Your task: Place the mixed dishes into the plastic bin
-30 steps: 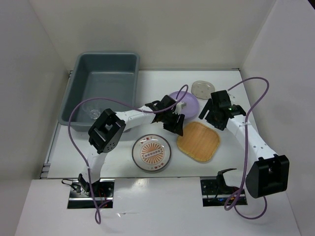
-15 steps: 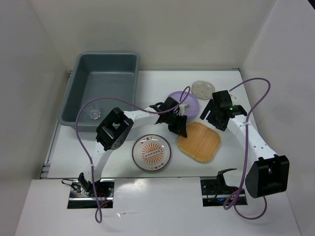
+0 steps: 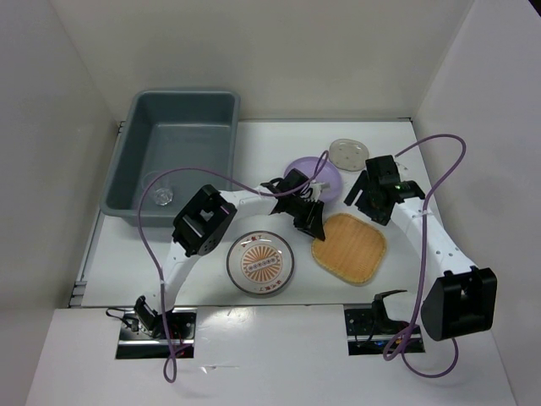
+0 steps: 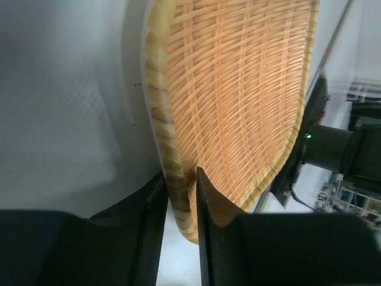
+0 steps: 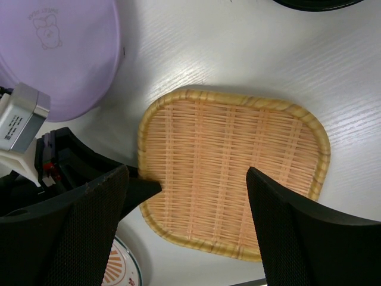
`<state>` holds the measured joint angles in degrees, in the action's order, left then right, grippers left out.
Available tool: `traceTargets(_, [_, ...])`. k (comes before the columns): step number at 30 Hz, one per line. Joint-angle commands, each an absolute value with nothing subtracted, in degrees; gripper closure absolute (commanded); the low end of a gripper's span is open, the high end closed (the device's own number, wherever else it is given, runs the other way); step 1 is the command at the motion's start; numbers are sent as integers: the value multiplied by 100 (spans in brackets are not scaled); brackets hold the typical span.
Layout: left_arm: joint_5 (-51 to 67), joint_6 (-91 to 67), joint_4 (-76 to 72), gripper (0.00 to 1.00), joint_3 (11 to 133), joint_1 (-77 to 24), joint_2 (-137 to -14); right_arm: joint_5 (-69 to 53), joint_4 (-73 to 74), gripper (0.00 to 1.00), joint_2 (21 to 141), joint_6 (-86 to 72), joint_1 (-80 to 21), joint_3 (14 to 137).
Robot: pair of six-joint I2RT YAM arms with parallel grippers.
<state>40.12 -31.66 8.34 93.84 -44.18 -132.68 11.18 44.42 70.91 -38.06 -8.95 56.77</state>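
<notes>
Shows, at the far left of the table [image 3: 279,139], the plastic bin [image 3: 182,95] standing upright beside the left wall, with the small clear glass cup [image 3: 161,196] inside it near the front left corner. Finds, right of the bin and nearer the front edge, the round orange-and-white patterned plate [image 3: 260,263] lying flat on the table, outside the bin. Places the left gripper [image 3: 314,227] just behind and right of that plate, reaching to the near left edge of the tan woven plate [image 3: 351,249], also flat on the table. Reveals in the left wrist view both fingers [image 4: 152,208] pinched on the rim of the tan woven plate, one on the outside and one on the inside, pressed against the weave. Sets the lavender round plate [image 3: 328,173] behind the left gripper, partly hidden by it, and the small translucent round dish [image 3: 348,153] farther back and just to the right, apart from it. Has the right gripper [image 3: 370,205] hovering over the far right corner of the tan woven plate, fingers spread wide with nothing between them. Catches only the edge of the black round dish [image 5: 315,3] at the top of the right wrist view, on the table beyond the tan woven plate
</notes>
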Motion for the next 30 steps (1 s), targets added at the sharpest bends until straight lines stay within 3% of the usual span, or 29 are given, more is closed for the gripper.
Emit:
traceTargets(1, [4254, -3190, 773, 68, 9431, -4447, -13649, 1195, 4526, 16, 6882, -3797, -844, 5818])
traceTargets(4, [4254, -3190, 834, 98, 9553, -4447, -13702, 1195, 4474, 16, 6830, -3797, -844, 5818])
traceTargets(5, [4254, -3190, 835, 100, 9554, -4447, -13702, 1195, 4474, 16, 6829, -3797, -844, 5818])
traceTargets(13, [4000, -2980, 1336, 100, 9790, -4447, -13097, 1310, 4421, 16, 6417, -3902, -773, 5766])
traceTargets(19, [3367, -2918, 1872, 100, 10186, -4386, -12332, 1231, 4220, 16, 5470, -4025, -54, 5695])
traceTargets(22, [3226, -3005, 1986, 100, 10493, -4237, -11998, 1151, 4219, 10, 5152, -4025, 281, 5695])
traceTargets(28, [1909, -2927, 2531, 100, 11329, -3333, -11365, 1099, 4157, 5, 5098, -4025, 281, 5845])
traceTargets(30, [1968, -3137, 2409, 100, 11329, -2572, -11110, 976, 4104, 5, 5098, -4025, 281, 5845])
